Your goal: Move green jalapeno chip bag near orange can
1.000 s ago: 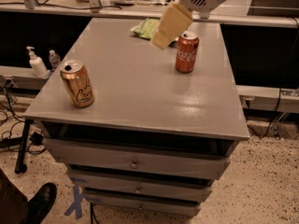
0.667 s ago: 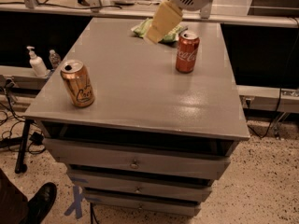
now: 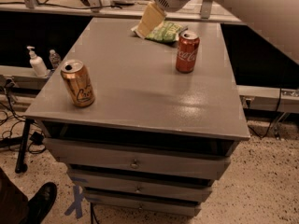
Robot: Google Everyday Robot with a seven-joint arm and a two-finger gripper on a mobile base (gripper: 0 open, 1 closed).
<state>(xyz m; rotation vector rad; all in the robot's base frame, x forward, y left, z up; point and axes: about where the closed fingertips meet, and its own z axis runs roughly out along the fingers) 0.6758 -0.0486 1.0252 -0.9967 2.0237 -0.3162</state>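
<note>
Green jalapeno chip bag [image 3: 167, 31]: claw [image 3: 150, 19] slanted down high above the table, grip unclear.

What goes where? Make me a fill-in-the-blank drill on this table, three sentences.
1. The Coca-Cola can standing nearest the green jalapeno chip bag is ____ in colour.
2. The orange can, far from the bag, stands ____.
3. The gripper hangs high above the table, and whether it grips the ____ is unclear.
Missing words: red; upright; green jalapeno chip bag.
</note>
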